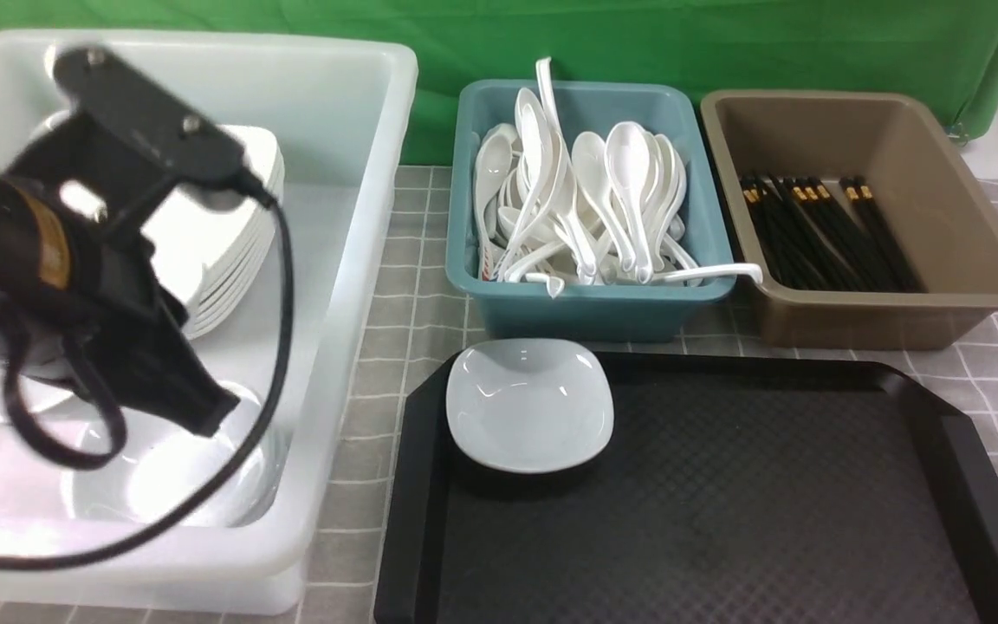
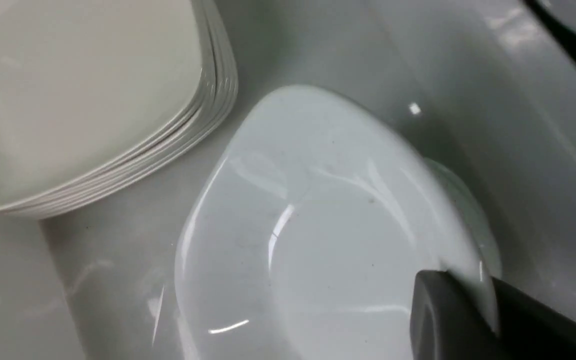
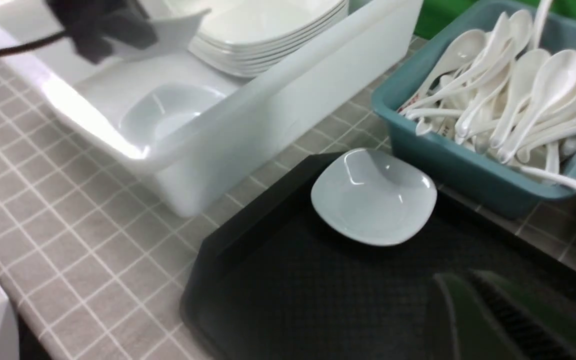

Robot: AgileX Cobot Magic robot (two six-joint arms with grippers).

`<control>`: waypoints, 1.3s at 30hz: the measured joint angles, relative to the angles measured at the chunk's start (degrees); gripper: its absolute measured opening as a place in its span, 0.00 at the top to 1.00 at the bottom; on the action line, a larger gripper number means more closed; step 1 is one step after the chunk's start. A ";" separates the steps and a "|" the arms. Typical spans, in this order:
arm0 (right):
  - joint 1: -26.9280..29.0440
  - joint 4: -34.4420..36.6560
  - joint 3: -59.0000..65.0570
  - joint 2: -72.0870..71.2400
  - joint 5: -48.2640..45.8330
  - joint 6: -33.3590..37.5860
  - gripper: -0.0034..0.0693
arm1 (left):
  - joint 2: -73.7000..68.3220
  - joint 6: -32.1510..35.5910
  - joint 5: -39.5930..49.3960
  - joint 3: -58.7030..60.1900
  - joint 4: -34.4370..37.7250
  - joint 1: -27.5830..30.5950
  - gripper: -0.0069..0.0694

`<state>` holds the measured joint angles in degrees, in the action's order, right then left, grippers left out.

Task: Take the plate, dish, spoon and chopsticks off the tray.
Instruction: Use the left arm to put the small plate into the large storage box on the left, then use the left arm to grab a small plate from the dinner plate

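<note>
Closest to us is the left arm, hanging over the white tub (image 1: 360, 260). Its left pincer (image 2: 463, 282) is pinching the edge of the held dish (image 2: 318, 225), which is small, pale and shiny. Right under it, on the tub floor, lies the tub dish (image 3: 168, 115). I think the next move is to let go. What matters most is that the held dish hangs tipped just above the tub dish, so it should drop in like a nest. The stack of big plates (image 1: 239, 243) is near but not touching, so there is room.

One other dish (image 1: 529, 403) sits on the tray (image 1: 724, 537), in its far left corner, close to the rim. It lies to the right of the left pincer, just past the tub wall. The right pincer (image 3: 468, 280) looks pressed together with nothing in it. It is by the tray's near right side, well apart from the other dish, so the left arm is nearer.

That dish is a rounded square with no long side, so any edge will do. It is slippery, and the tray under it is bumpy. The teal bin (image 1: 586, 303) stands on the tabletop (image 1: 412, 286) just behind it, so there is little room at the back. The spoons (image 1: 629, 173) and chopsticks (image 1: 819, 234) are in bins, not on the tray.
</note>
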<state>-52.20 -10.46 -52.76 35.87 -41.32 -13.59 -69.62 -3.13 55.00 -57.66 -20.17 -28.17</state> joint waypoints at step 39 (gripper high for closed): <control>0.00 0.55 0.00 0.04 -5.44 1.85 0.85 | -4.05 6.82 -6.84 -7.02 15.93 -2.00 0.45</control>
<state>-52.20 -9.91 -52.76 35.91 -46.76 -11.75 -73.67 3.69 48.17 -64.68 -4.24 -30.17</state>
